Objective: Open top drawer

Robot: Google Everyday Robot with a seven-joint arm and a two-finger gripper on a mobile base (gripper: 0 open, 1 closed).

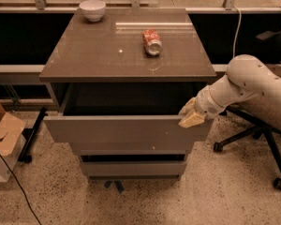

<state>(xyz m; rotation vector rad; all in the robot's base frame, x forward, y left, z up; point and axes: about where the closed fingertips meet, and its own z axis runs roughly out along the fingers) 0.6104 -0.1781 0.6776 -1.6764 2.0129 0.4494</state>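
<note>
Speckled flooring runs under a grey-topped table (84,55) whose top drawer (126,134) stands out from beneath the table's front edge. Its flat front panel sits well forward of the narrower drawer fronts (133,168) below, and the dark inside of the box shows behind it. The claw (191,117) sits at the right end of that panel, against its top edge, just below the table's front right corner. Whether it is wide or narrow I cannot tell from where I stand. To my eye the opening is largely done: the box is exposed across its whole width, and what may be left is a little more travel. Up on the table a red can (152,42) lies on its side toward the back right, and a white bowl (92,9) sits by the back left corner. An office chair (267,139) stands off the right edge, behind the arm (253,83).
</note>
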